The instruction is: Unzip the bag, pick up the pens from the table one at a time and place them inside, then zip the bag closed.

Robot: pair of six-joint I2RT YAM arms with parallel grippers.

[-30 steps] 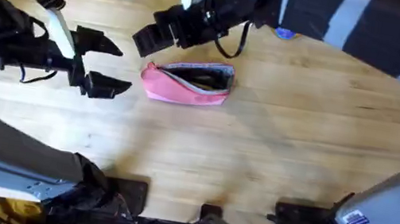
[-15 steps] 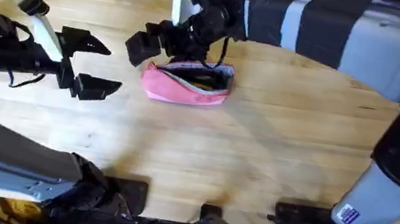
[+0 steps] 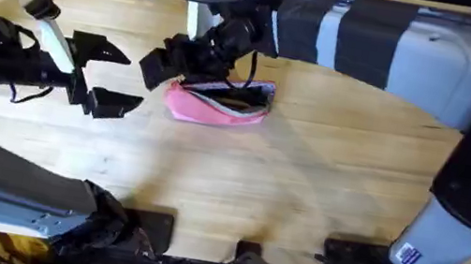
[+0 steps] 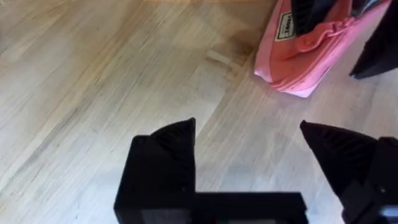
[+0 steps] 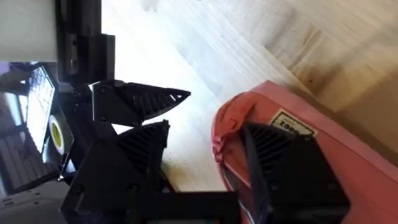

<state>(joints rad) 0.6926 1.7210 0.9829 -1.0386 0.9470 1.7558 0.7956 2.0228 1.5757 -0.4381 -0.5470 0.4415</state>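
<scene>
Right gripper (image 3: 167, 57) now lower at the bag's (image 3: 219, 101) end, fingers spread; left gripper (image 3: 114, 78) likewise spread, beside it.

bag (image 3: 217, 107): pink | table (image 3: 323, 174): light wood, plank seams

Left hand (image 4: 249, 165) agape over table (image 4: 93, 74) (pink bag (image 4: 311, 46) near).
</scene>
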